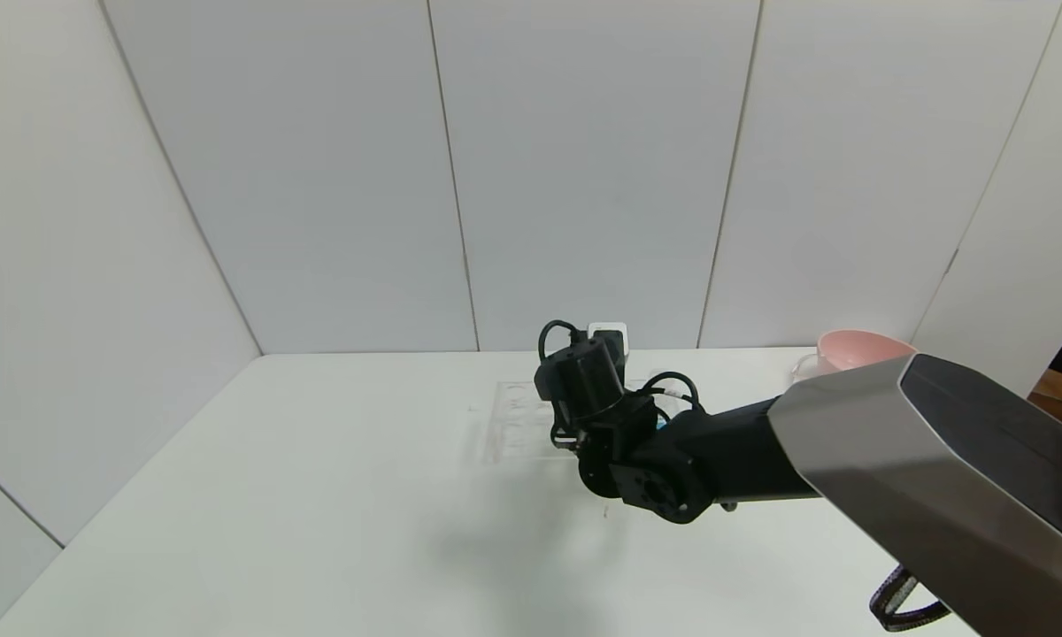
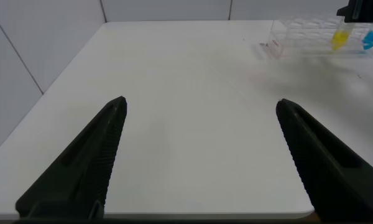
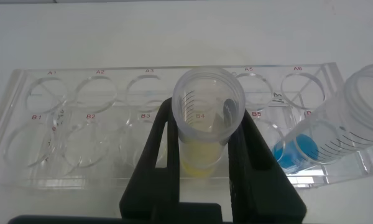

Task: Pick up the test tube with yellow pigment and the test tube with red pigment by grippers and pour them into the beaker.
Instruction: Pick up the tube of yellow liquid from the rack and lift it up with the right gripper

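Note:
The test tube with yellow pigment [image 3: 205, 102] stands in the clear rack [image 3: 99, 93] at the hole marked B4, its yellow bottom down inside the rack. My right gripper [image 3: 202, 118] is shut on this tube, one black finger on each side just below its rim. In the head view my right arm's wrist [image 1: 588, 389] hangs over the rack [image 1: 513, 420] at mid-table. My left gripper [image 2: 202, 101] is open and empty, held well above table height, just short of the table's near edge. The yellow tube [image 2: 340, 38] shows far off in the left wrist view. No red-tipped tube shows.
A blue-tipped tube [image 3: 298, 152] leans in the rack beside the yellow one. A pink bowl [image 1: 854, 349] stands at the back right, with a clear glass vessel [image 1: 801, 367] beside it, partly hidden by my right arm. The other rack holes are empty.

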Action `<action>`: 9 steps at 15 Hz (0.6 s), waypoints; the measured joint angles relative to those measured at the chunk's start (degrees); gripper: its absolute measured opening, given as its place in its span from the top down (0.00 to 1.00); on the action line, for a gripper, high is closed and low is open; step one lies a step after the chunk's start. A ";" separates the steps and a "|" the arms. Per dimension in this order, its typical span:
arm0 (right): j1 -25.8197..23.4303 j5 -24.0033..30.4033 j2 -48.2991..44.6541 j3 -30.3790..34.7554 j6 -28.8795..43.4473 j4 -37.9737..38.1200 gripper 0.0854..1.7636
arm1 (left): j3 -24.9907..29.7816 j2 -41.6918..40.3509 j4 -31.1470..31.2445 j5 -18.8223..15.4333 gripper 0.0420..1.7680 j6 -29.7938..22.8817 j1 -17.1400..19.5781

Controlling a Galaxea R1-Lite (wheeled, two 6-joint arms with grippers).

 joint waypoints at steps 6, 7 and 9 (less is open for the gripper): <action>0.09 -0.10 -3.40 -0.72 -2.78 -0.09 0.75 | 0.00 0.00 0.00 0.02 0.03 0.00 0.00; 0.11 -0.07 -4.52 -0.74 -3.77 -0.11 0.75 | 0.00 0.00 -0.02 0.02 0.03 0.00 0.00; 0.18 -0.07 -7.14 -0.44 -5.55 -0.11 0.75 | 0.00 0.00 0.00 0.00 0.03 0.00 0.00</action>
